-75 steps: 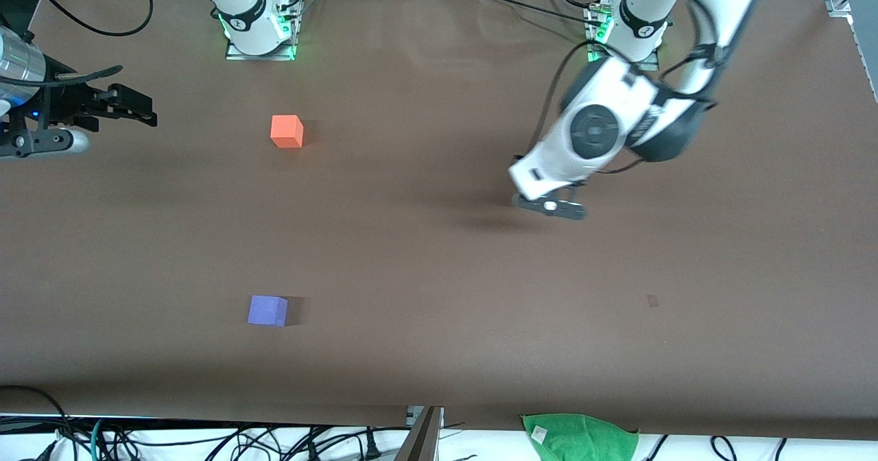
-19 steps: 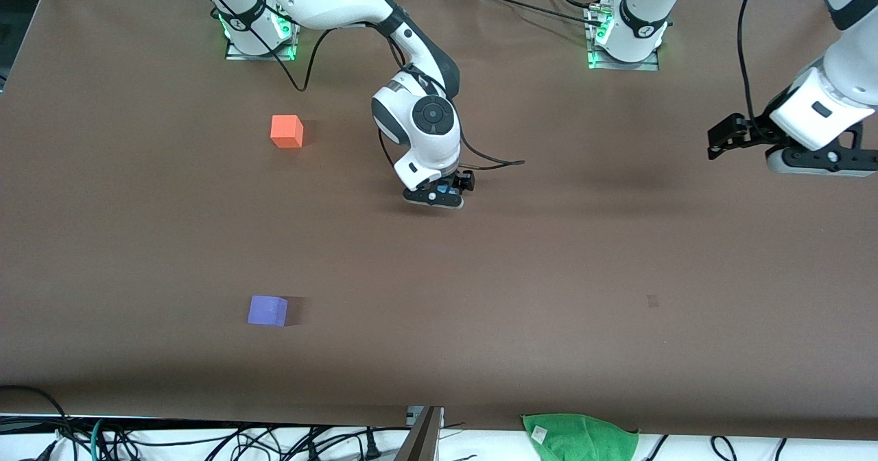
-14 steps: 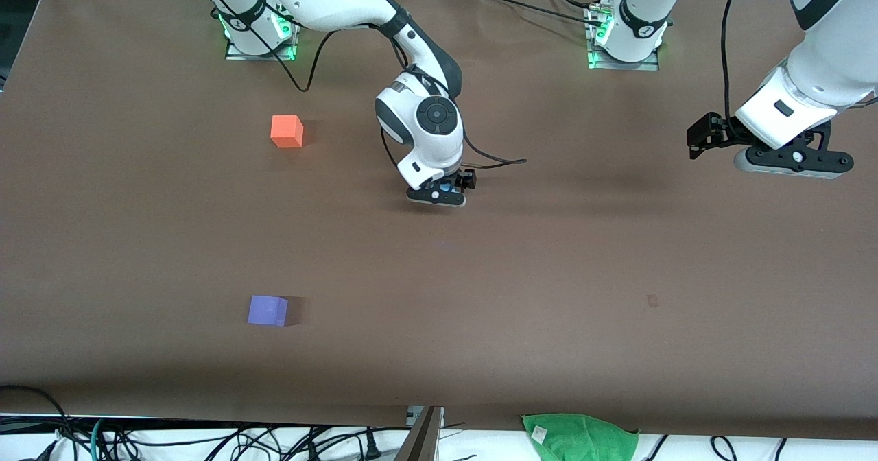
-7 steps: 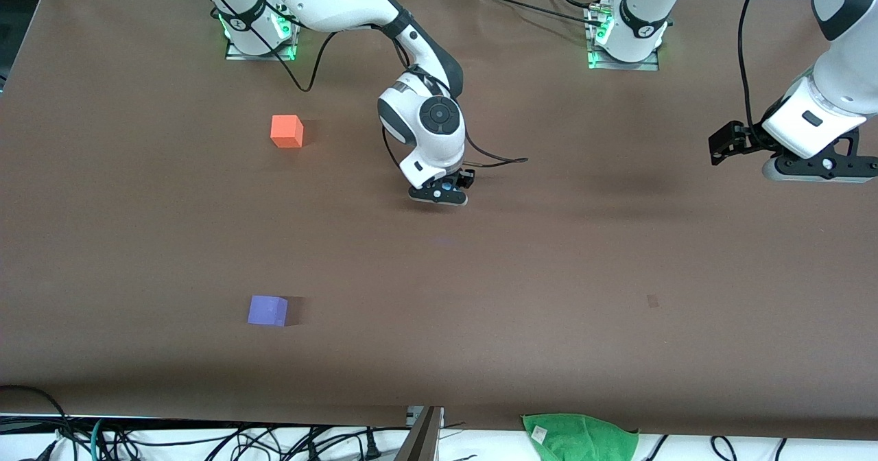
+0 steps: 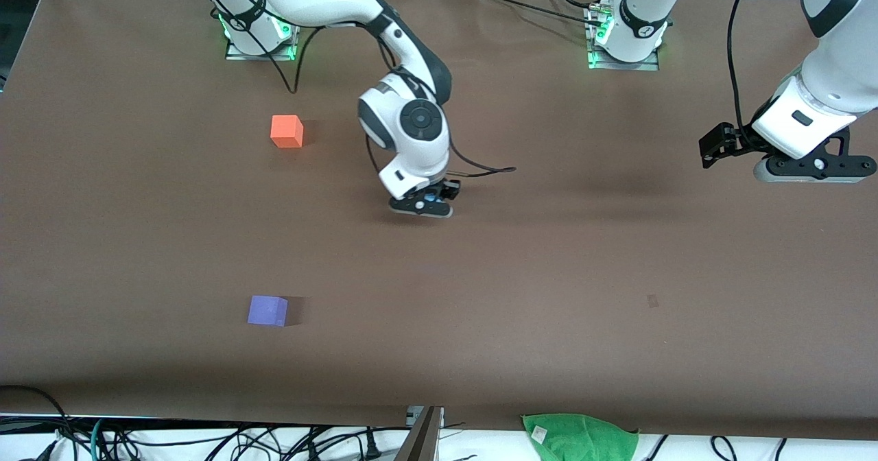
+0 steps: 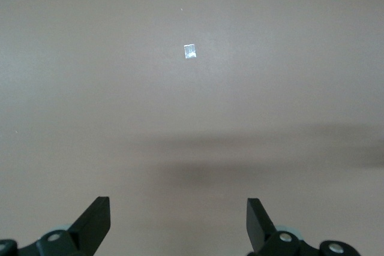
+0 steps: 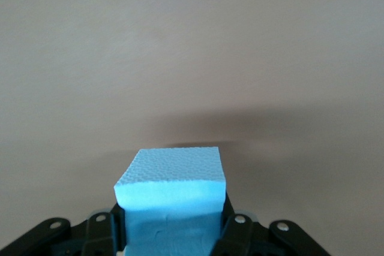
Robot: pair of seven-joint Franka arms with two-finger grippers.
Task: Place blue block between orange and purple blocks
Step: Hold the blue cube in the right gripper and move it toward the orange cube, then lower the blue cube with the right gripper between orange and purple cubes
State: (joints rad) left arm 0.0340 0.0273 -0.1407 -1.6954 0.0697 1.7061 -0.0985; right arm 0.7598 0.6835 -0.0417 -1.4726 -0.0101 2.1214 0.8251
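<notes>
Blue block [image 7: 171,199]: sky-blue, finely pebbled. Orange block [image 5: 287,132]: bright orange-coral. Purple block [image 5: 267,311]: soft violet. Counter [image 5: 549,276]: plain matte brown. Cloth [image 5: 579,437]: green. Arms were white, with black right gripper [image 5: 422,207] and left gripper [image 5: 809,167].

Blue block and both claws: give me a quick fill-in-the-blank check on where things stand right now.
1. The right claw is shut on the ____ block.
2. The left claw is ____ and holds nothing; that arm waits over the table toward its own end.
3. The orange block lies ____ from the front camera than the purple block.
4. The space between the orange and purple blocks holds ____ block yet.

Missing words: blue; open; farther; no
</notes>
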